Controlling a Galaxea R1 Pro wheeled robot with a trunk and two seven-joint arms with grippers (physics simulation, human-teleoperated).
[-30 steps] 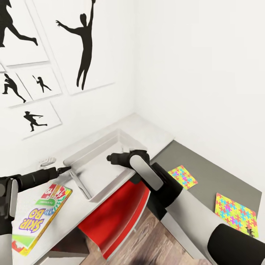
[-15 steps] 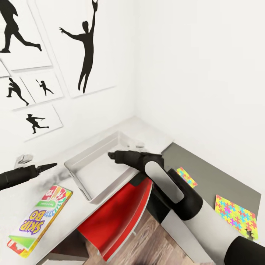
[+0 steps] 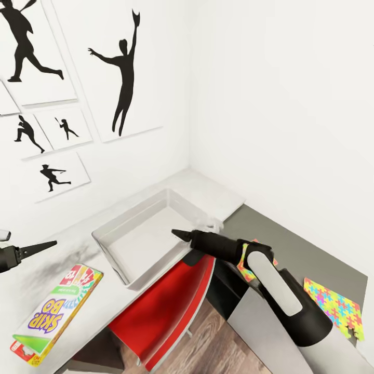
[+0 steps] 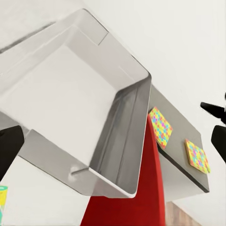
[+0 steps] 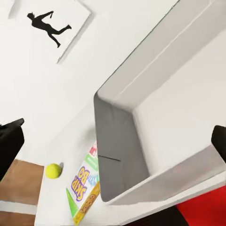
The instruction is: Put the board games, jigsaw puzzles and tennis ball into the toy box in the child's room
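The toy box (image 3: 136,241) stands on the pale table top (image 3: 213,195) below the wall prints, and I see nothing in it. My right gripper (image 3: 177,234) hovers at its front right rim, open; its fingers (image 5: 9,143) hold nothing. Out at the left edge, clear of the box, is my left gripper (image 3: 48,245), also open, with spread fingers (image 4: 9,148). The Skip-Bo board game (image 3: 54,311) lies flat left of the box. The tennis ball (image 5: 53,170) rests beyond that game. On the lower dark section are two jigsaw puzzles (image 3: 335,307), one (image 3: 244,269) partly behind my right arm.
A red chair (image 3: 161,306) is tucked under the table in front of the toy box, over wood plank floor (image 3: 208,343). White walls meet in a corner behind the table. The dark grey lower section (image 3: 291,244) runs along the right wall.
My left gripper has pulled back leftward, away from the toy box. My right gripper has drawn back from over the box to its front right rim. The head view has shifted slightly.
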